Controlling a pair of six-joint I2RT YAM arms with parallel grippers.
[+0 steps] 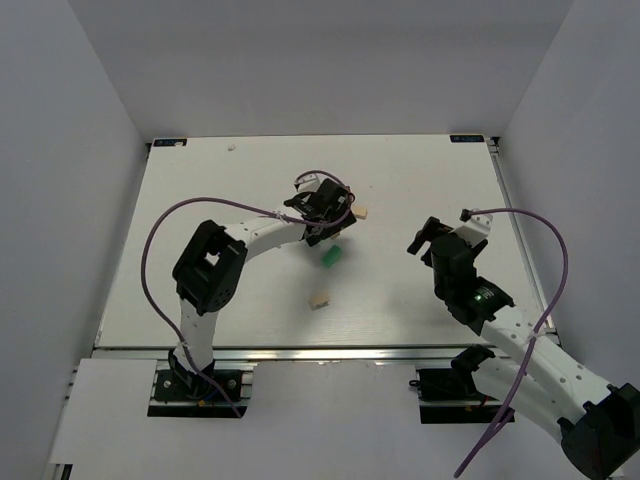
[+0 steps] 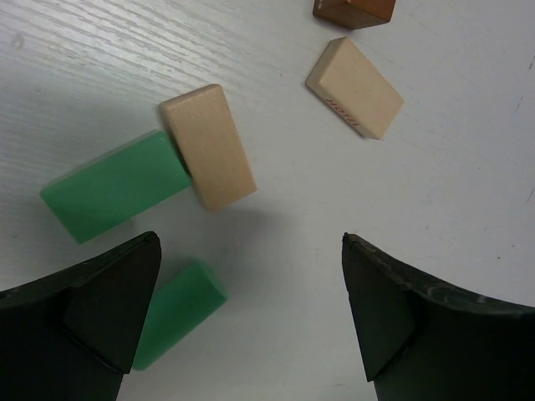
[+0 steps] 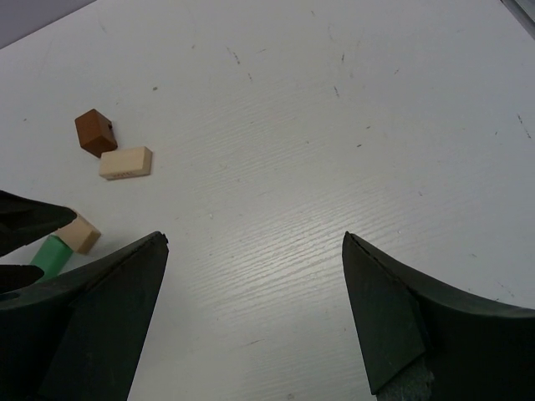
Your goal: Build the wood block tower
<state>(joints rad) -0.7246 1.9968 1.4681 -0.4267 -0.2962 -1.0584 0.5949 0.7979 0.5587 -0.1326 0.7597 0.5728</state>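
My left tool (image 2: 251, 242) hangs open over a light tan wooden block (image 2: 207, 148) touching a mint-green wooden oblong (image 2: 113, 185). My right tool (image 3: 255, 242) gapes empty.

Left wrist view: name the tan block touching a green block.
The tan block at centre-left: it overlaps the end of a green block. The other tan block lies apart, near the brown cube.
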